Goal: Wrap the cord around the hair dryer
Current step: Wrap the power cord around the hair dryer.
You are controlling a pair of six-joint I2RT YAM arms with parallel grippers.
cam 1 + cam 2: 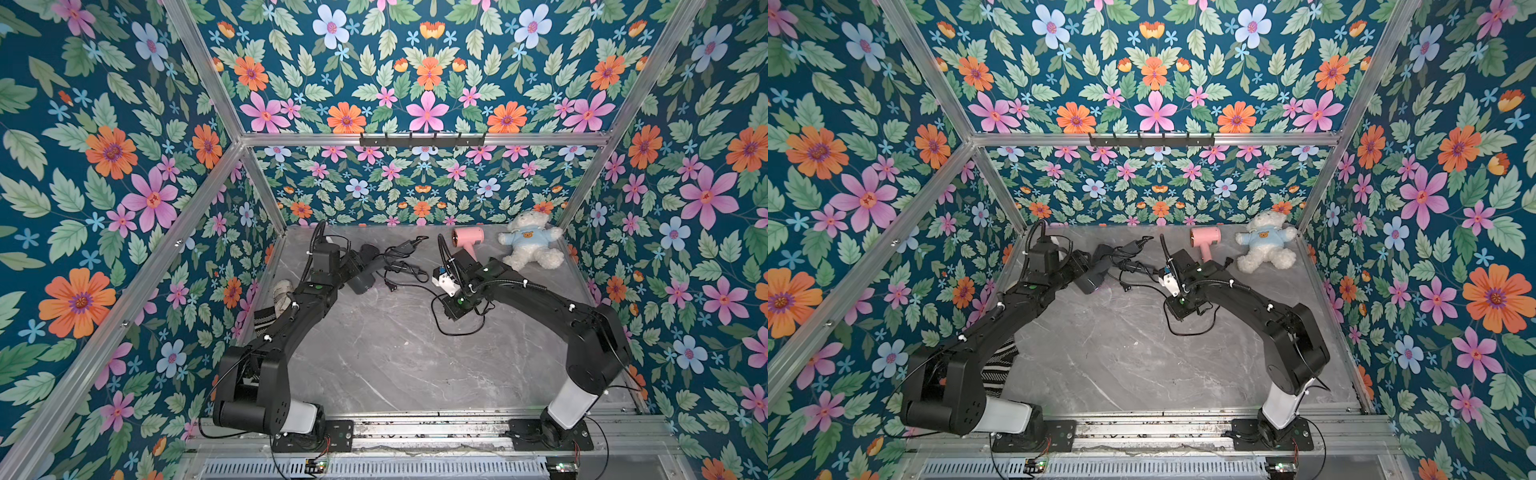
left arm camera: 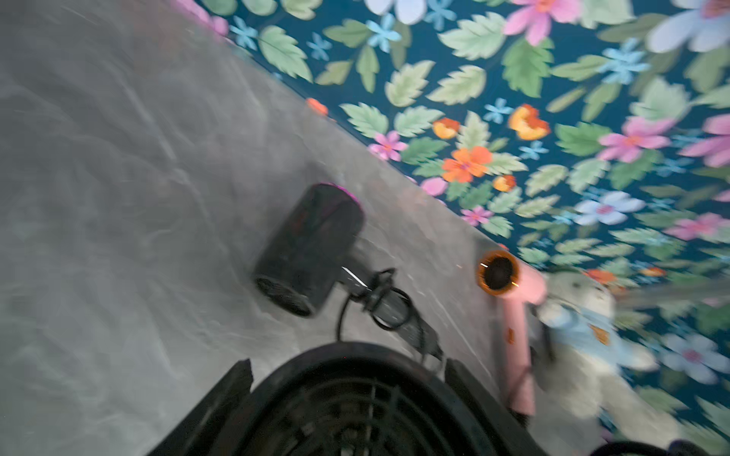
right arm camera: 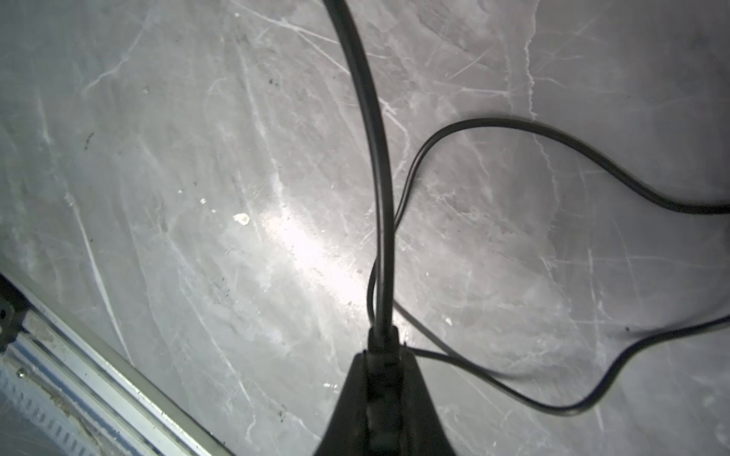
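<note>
Nearer than the hair dryer (image 1: 360, 282) and to its right, a slack loop of the cord (image 3: 377, 138) is being left lying on the surface (image 1: 374, 365). A strand rising from that loop is being clamped by the right pincer (image 3: 381, 347), its jaws pressed shut on the cord. This is judged to be so that a length can be led across to the dryer.

The hair dryer itself is being gripped by the left pincer (image 2: 349, 371), closed on the barrel with the grille facing the wrist camera, probably so that the body is being steadied as a spool. Just right of the hair dryer a tangle of cord is being left unwound. No turn is being seen around the body.

Just beyond the hair dryer another dark dryer (image 2: 312, 244) is being left aside. Farther beyond it and to the right, a pink dryer (image 1: 468, 237) and a teddy bear (image 1: 530, 243) are being left by the far wall.
</note>
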